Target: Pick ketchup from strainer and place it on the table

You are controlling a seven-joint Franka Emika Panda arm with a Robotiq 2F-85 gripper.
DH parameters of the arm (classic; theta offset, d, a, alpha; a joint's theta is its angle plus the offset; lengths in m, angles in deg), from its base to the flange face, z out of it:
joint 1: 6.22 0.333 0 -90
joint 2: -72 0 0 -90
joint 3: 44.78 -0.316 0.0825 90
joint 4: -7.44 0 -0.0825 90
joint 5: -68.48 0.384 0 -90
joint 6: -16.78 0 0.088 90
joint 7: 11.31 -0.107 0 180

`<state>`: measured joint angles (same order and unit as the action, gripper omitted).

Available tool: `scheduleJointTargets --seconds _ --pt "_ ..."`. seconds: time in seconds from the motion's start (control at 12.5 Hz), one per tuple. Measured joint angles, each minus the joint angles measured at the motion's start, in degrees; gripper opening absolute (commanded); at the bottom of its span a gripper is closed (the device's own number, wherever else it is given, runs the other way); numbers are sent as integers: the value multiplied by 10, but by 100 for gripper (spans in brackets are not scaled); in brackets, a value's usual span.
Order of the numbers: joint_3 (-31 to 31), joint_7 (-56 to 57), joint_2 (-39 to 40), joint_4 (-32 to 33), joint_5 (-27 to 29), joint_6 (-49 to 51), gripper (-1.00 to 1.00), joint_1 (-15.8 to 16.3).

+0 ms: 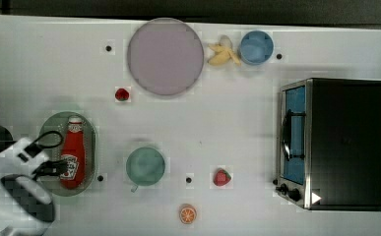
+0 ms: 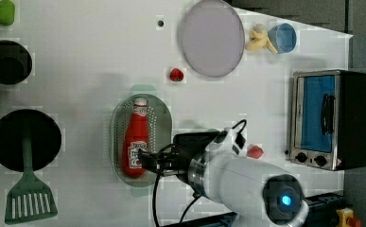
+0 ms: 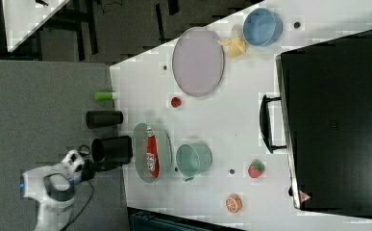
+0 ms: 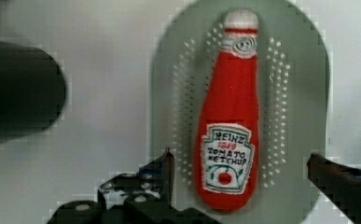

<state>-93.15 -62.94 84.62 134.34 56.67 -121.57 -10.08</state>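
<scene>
Pretty bright, even light on the white table (image 1: 237, 128), soft shadows, blocky compression everywhere, wrist view blurry.

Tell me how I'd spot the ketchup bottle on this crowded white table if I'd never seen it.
In the top view, start from the big toaster oven on the right and cross the table to its far left, where a pale green oval strainer sits. The ketchup lies flat inside it. It is long and red with a white cap and label, unlike the small round strawberries nearby.
</scene>
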Motion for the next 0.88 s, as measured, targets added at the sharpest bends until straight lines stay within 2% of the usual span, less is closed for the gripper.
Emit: scheduleJointTargets --seconds 0.24,0.4,0.64,0.8,0.88 --pt "10 -43 96 18 -28 -63 100 -10" --pt "18 -69 150 16 -66 -82 100 -13" --pt "39 -91 207 13 -137 -101 100 -6" --pt "50 -95 242 -1 -150 -116 100 0" --pt "59 -98 251 -9 -154 -118 91 5"
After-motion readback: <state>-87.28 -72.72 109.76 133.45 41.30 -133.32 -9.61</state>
